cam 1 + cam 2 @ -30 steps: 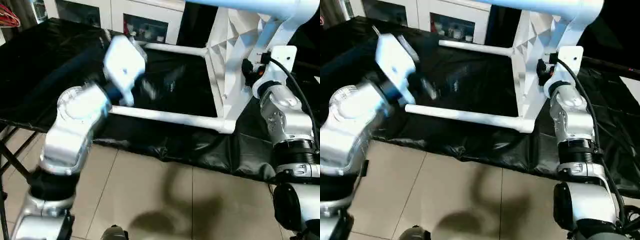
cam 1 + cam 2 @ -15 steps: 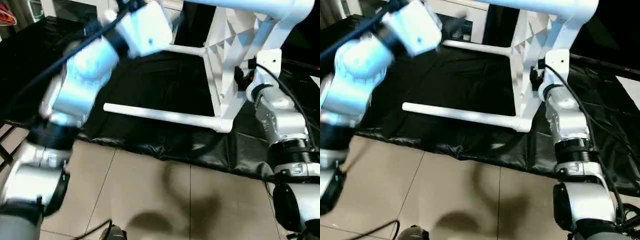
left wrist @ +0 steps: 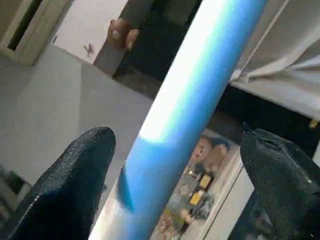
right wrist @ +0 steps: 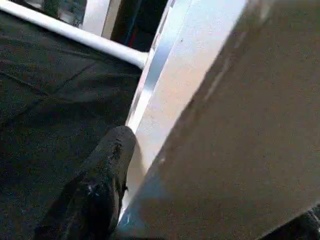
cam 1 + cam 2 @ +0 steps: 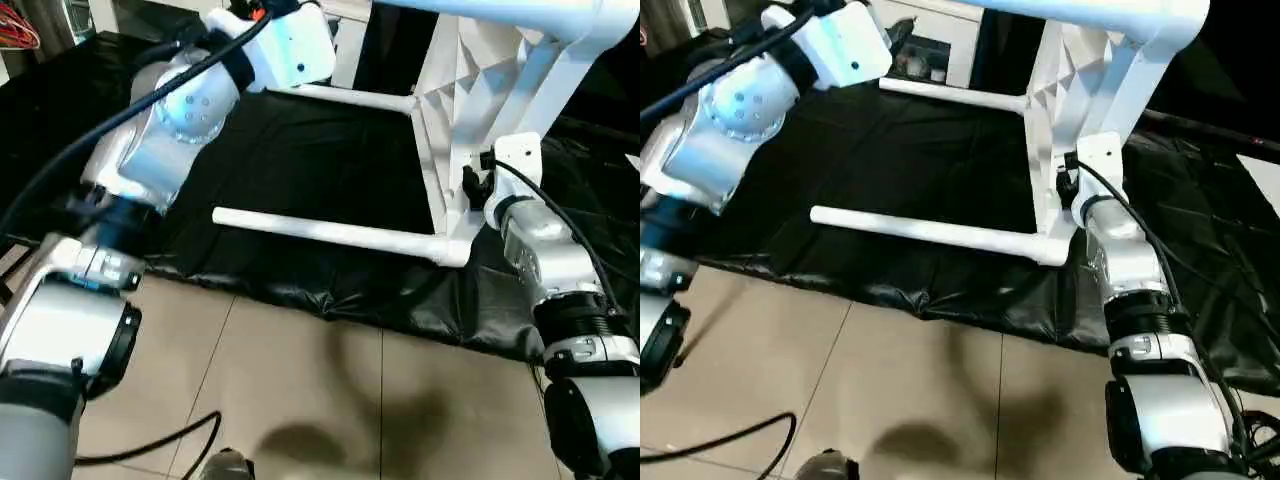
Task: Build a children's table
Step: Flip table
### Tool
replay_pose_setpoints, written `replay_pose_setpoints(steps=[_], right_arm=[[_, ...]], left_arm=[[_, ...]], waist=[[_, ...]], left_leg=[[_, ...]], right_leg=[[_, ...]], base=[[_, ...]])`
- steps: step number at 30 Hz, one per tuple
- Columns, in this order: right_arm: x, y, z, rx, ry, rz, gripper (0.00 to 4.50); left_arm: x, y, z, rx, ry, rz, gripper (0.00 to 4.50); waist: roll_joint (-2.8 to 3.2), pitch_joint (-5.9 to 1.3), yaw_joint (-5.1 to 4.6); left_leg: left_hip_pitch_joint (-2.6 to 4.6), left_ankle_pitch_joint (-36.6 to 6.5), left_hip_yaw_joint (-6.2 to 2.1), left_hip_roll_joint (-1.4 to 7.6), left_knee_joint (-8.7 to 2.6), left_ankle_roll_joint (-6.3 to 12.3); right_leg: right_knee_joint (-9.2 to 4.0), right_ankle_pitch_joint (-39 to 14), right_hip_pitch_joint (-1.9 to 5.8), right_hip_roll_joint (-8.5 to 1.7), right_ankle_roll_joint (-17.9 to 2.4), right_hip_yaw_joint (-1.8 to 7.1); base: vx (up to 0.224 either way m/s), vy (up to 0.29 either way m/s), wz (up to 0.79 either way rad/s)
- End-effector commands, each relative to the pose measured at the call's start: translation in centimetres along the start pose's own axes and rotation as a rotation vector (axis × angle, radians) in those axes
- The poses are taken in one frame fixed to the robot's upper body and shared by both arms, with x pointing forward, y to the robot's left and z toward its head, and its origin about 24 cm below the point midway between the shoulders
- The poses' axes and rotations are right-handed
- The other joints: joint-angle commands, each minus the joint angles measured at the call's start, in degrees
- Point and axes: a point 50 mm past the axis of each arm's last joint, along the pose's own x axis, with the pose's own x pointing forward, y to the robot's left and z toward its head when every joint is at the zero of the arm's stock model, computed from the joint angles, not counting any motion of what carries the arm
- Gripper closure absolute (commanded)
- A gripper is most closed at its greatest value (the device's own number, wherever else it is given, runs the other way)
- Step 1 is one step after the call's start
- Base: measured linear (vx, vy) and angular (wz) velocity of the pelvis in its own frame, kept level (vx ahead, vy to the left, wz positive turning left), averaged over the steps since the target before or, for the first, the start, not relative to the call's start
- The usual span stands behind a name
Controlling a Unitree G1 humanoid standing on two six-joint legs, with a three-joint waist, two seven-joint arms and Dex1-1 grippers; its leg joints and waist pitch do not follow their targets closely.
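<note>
Assembly of the children's table is under way on a black-covered counter, where the white plastic piece lies tipped on its side, its ribbed top standing on edge and legs reaching out level over the cloth. One leg lies low along the counter's front edge, another runs farther back, and an upper leg passes high across the scene. The left hand is raised to that upper leg, its black fingers spread wide with the tube between them, not visibly touching either pad. The right hand sits against the edge of the tabletop near the lower corner socket; one finger lies along the white panel, and the hand looks partly open, though whether it truly clamps the edge cannot be told. The table looks light and stiff, hollow moulded plastic with a smooth, likely slippery skin, so the round legs may turn or slide in a loose hold. The better purchase is probably on a leg close to its socket, or on the ribbed underside of the top, since a pull far out on a leg would lever against the joint.
</note>
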Motion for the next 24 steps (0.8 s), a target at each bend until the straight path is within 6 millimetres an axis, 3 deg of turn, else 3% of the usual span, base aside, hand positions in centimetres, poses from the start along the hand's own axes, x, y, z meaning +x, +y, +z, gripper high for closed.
replay_pose_setpoints(steps=[1, 4, 11, 17, 21, 22, 24], right_arm=[[0.0, -0.8, -1.3, -0.026, 0.047, -0.020, 1.65], [0.1, -0.9, -1.8, -0.011, 0.057, -0.024, 2.01], [0.2, -1.0, -2.0, 0.009, 0.057, -0.023, 2.27], [0.4, -1.0, -2.0, 0.011, 0.042, -0.011, 2.40], [0.6, -1.0, -1.6, 0.008, 0.020, -0.005, 2.43], [0.6, -1.0, -1.3, 0.004, 0.005, 0.000, 2.43], [0.7, -1.0, -1.2, 0.001, -0.004, 0.003, 2.44]], left_arm=[[0.6, 0.3, 0.2, 0.040, -0.009, 0.016, 0.00], [0.8, 0.4, -0.4, 0.071, 0.014, 0.010, 0.00], [1.3, 0.4, -0.6, 0.077, 0.011, -0.001, 0.00], [2.0, 0.6, -0.7, 0.071, 0.020, 0.013, 0.75], [2.2, 0.6, -0.9, 0.053, 0.039, 0.012, 0.86], [2.2, 0.6, -1.0, 0.049, 0.046, 0.015, 1.15], [2.2, 0.6, -1.0, 0.046, 0.049, 0.017, 1.22]], waist=[[1.26, -4.59, -0.20], [1.27, -4.62, -0.27], [1.40, -4.64, -0.03], [1.38, -4.59, 0.03], [1.42, -4.57, 0.00], [1.34, -4.54, 0.00], [1.36, -4.54, 0.02]], left_leg=[[2.96, -7.9, -1.39, 2.55, -3.53, -5.28], [2.92, -7.9, -1.48, 2.58, -3.52, -4.92], [2.98, -8.3, -1.50, 2.68, -3.52, -4.47], [2.90, -8.9, -1.55, 2.72, -3.53, -4.05], [2.99, -9.3, -1.48, 2.69, -3.50, -3.71], [2.93, -9.5, -1.53, 2.72, -3.54, -3.70], [2.95, -9.7, -1.52, 2.72, -3.53, -3.63]], right_leg=[[-3.09, 6.8, 1.47, -4.26, -10.3, 1.32], [-3.02, 7.7, 1.43, -4.18, -10.9, 1.28], [-2.95, 8.5, 1.48, -4.33, -12.0, 1.22], [-3.05, 8.2, 1.54, -4.45, -12.6, 1.23], [-3.14, 8.0, 1.39, -4.42, -13.0, 1.23], [-3.16, 7.6, 1.51, -4.48, -13.0, 1.24], [-3.20, 7.3, 1.47, -4.52, -13.1, 1.24]], base=[[0.000, 0.000, 0.00], [0.000, 0.000, 0.00], [0.000, 0.000, 0.00], [0.000, 0.000, 0.00], [0.000, 0.000, 0.00], [0.000, 0.000, 0.00], [0.000, 0.000, 0.00]])
